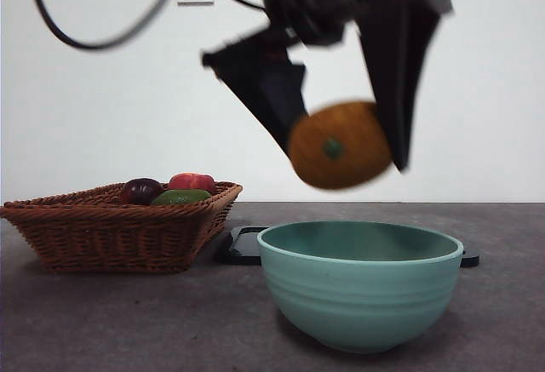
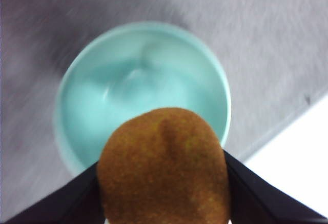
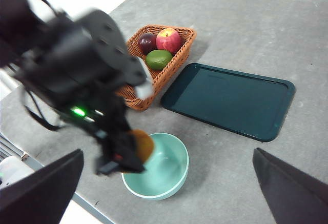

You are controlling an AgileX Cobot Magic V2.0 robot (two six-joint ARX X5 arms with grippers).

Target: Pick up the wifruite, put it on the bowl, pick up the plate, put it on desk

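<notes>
Mint bowl (image 1: pixel 360 283) sits closest, empty. Left gripper (image 1: pixel 341 146) grasps the kiwi (image 1: pixel 339 145) above its rim; right gripper (image 3: pixel 164 193) waits, released. Risk: an off-centre drop could bounce the fruit onto the desk (image 1: pixel 102 321).

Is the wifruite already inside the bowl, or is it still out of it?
Out. The left pincer holds the wifruite in the air above the bowl, clear of its rim.

At frame centre the wifruite (image 1: pixel 341 145) has dull, rough brown skin. Below it, the bowl (image 1: pixel 362 295) looks like smooth, faintly ribbed glazed ceramic. The desk (image 1: pixel 128 321) is matt mottled grey. At left, the basket (image 1: pixel 111 231) is woven wicker.
</notes>
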